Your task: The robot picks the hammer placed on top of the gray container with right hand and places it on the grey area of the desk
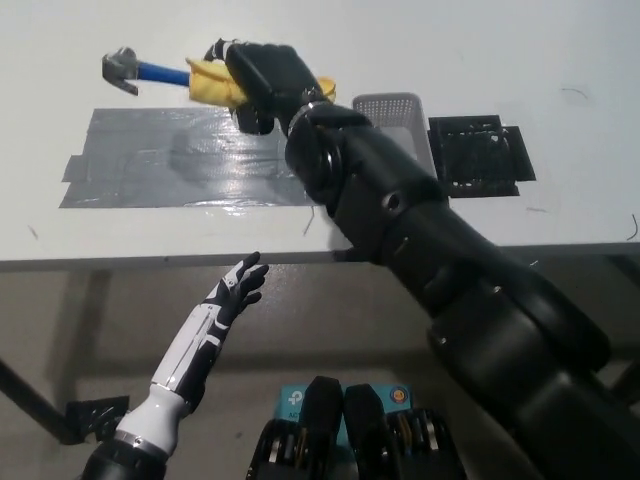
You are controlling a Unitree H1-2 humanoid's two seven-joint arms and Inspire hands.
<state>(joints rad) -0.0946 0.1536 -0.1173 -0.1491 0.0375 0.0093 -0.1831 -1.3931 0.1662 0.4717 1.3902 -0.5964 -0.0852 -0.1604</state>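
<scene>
My black right hand (262,80) is shut on the yellow grip of a hammer (165,75) with a blue shaft and a grey metal head. It holds the hammer in the air above the far edge of the grey taped area (160,160) on the white desk. The hammer head points to the picture's left. The grey container (400,105) stands behind my right arm, which hides most of it. My white left hand (235,290) rests open below the desk's front edge.
A black mat (480,152) lies on the desk right of the container. The desk's front edge (150,262) runs across the picture's middle. Below it is the floor, with a black desk foot (95,412) at the lower left.
</scene>
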